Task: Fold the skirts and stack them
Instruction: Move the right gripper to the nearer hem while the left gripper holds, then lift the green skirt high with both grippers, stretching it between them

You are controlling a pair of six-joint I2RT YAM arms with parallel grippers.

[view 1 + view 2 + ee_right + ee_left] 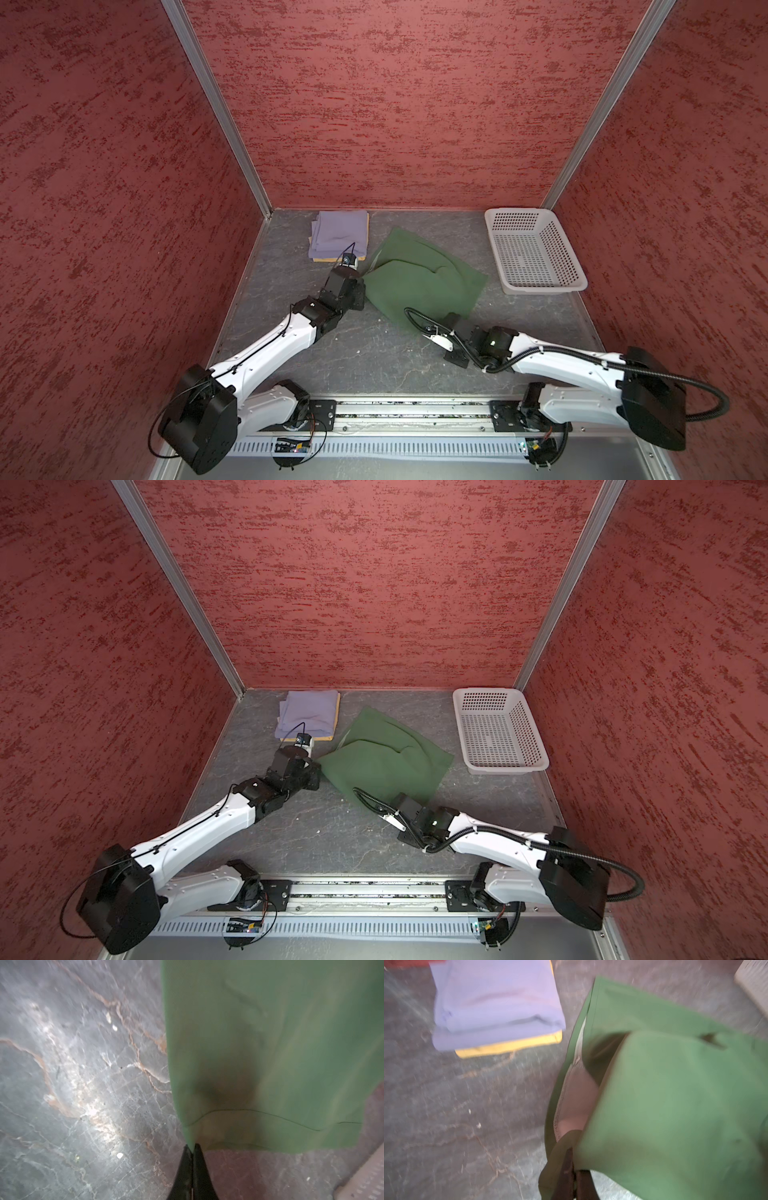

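Note:
The dark green skirt (424,278) (386,762) lies half folded mid-table, one layer lifted off the surface. My left gripper (574,1159) (358,284) is shut on its left edge, close to the lighter waistband (571,1095). At the near corner of the green skirt (270,1043), my right gripper (193,1146) is shut on the cloth. In both top views the folded lavender-grey skirt (338,235) (309,712) (496,1001) rests on the mustard yellow skirt (322,259) (326,738) (508,1047) at the back left.
A white perforated basket (544,286) (507,769) stands at the back right by the red wall. Red walls close the grey marbled table (374,357) on three sides. The arms' rail runs along the front edge.

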